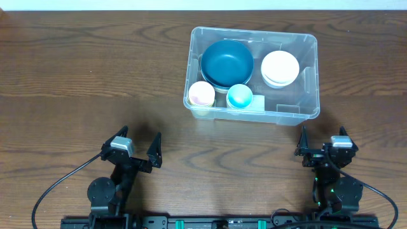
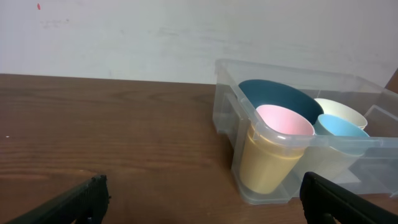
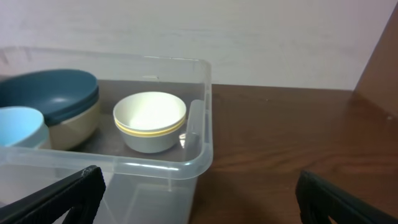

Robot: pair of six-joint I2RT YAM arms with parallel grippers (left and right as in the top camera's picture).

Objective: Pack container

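Note:
The clear plastic container (image 1: 310,76) stands at the back right of the table. It holds a dark teal bowl (image 1: 227,62), stacked white bowls (image 1: 280,68), a pink-lined cup (image 1: 201,94) and a light blue cup (image 1: 240,96). It also shows in the left wrist view (image 2: 227,106) and the right wrist view (image 3: 202,137). My left gripper (image 1: 135,145) is open and empty, well to the left and in front of the container. My right gripper (image 1: 321,144) is open and empty, just in front of the container's right front corner.
The wooden table (image 1: 82,76) stretches bare to the left of the container. A pale wall (image 2: 124,31) runs behind the table. Cables trail from both grippers at the front edge.

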